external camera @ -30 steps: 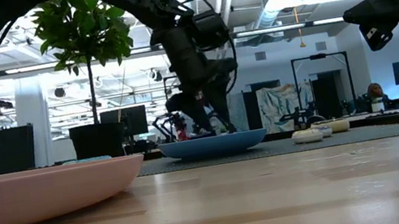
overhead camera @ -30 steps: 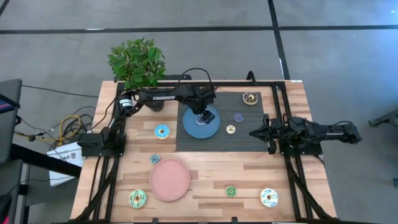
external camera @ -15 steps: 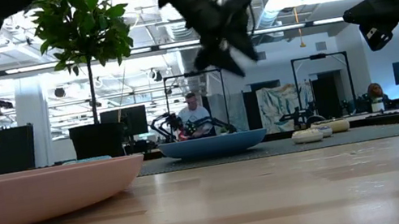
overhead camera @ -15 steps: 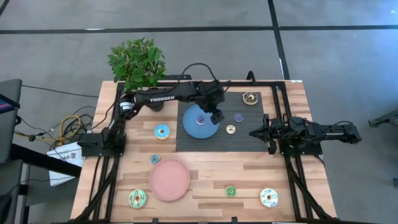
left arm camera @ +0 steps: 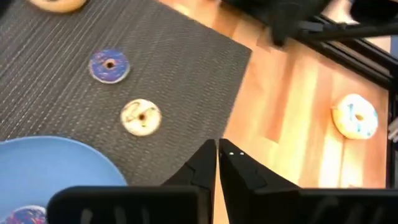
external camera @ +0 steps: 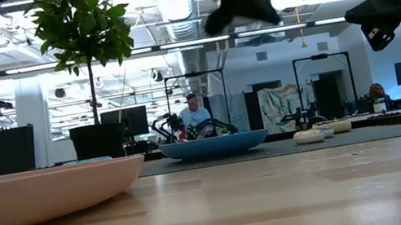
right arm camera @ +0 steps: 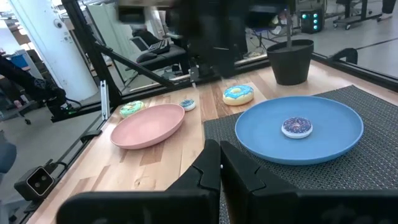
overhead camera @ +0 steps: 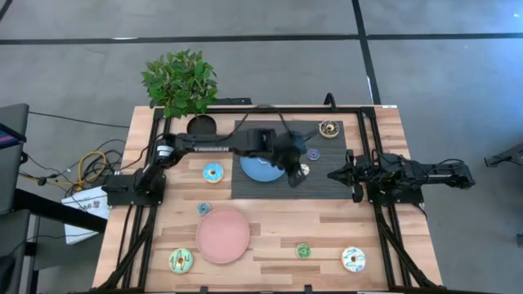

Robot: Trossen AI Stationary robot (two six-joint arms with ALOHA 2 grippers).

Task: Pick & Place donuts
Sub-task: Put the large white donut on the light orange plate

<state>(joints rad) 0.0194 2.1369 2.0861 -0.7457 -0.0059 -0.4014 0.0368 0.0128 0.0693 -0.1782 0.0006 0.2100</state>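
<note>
My left gripper [overhead camera: 296, 176] [left arm camera: 217, 155] hangs shut and empty above the dark mat's near right part, beside the blue plate [overhead camera: 260, 171]. One purple mini donut [right arm camera: 296, 127] lies on that plate. On the mat ahead of the fingers lie a cream mini [left arm camera: 140, 116] and a blue mini [left arm camera: 109, 65]. The dark brown donut [overhead camera: 328, 128] sits at the mat's far right corner. On bare wood lie the light blue donut [overhead camera: 212, 172], a blue mini [overhead camera: 203, 209], the green donut [overhead camera: 181, 260], a green mini [overhead camera: 303, 251] and the white donut [overhead camera: 354, 259]. My right gripper [overhead camera: 333, 173] waits shut at the table's right side.
A pink plate [overhead camera: 222, 235] lies near the front left of the table. A potted plant [overhead camera: 181, 82] stands at the far left corner. Black frame rails [overhead camera: 372, 163] run along both sides. Bare wood shows between the mat and the front edge.
My left gripper has risen from the blue plate and swung toward the table's right and near edge, past the plate's rim. Its fingers stood apart over the plate and are together now. The purple mini donut stays lying on the plate.
</note>
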